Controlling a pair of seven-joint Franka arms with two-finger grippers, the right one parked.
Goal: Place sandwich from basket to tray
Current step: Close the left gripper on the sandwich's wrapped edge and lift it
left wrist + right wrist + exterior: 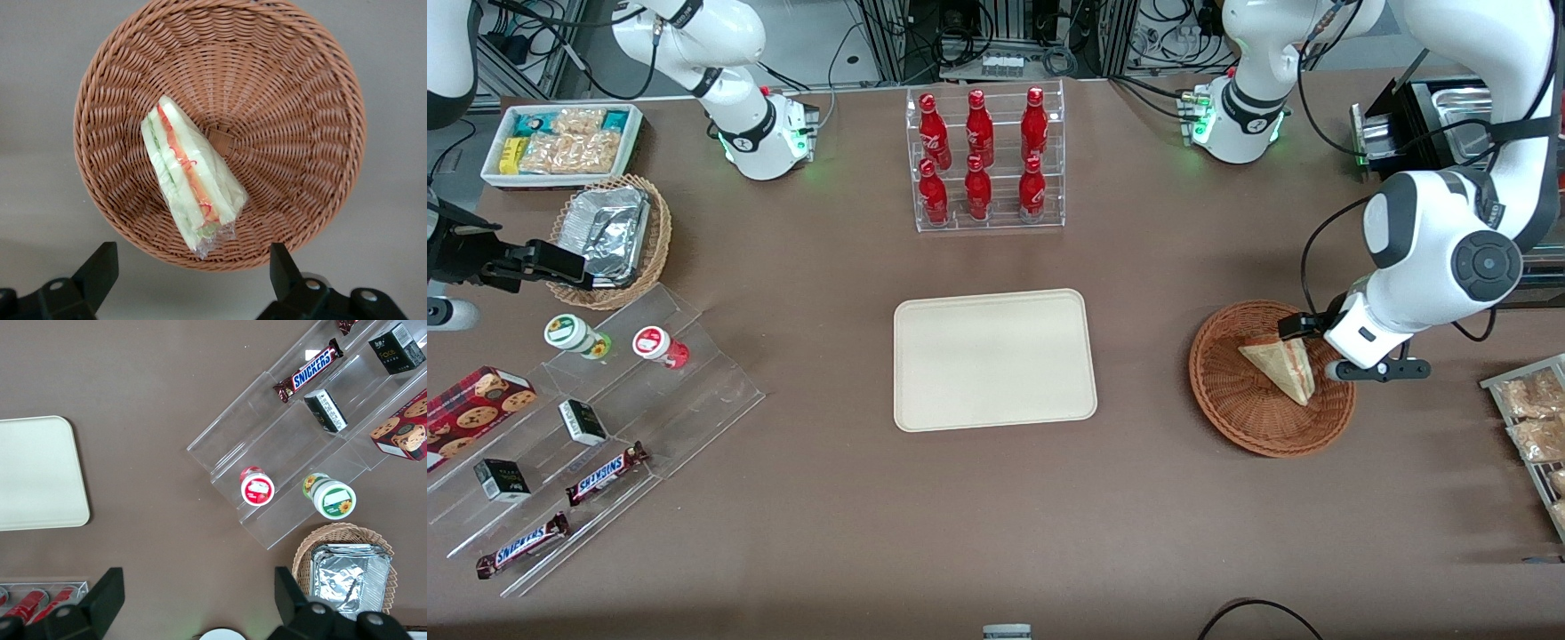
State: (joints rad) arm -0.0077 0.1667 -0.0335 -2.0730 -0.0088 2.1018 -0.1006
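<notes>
— Sandwich (190, 177)?
— Lying flat in reddish-brown basket (1249, 418); long axis slanted across the weave, layered cut edge up, narrow end toward the near rim, wrapped in clear film.

— Gripper (193, 270)?
— Poised above basket, toward the working arm's end; fingers (100, 267) spread wide, grasping nothing.

— Tray (925, 404)?
— Bare, mid-table, well apart from basket, open tabletop between.

— Farther off?
— Clear rack of red bottles (983, 160) farther from the camera than tray; tan basket of foil containers (609, 236) toward the parked arm's end.
</notes>
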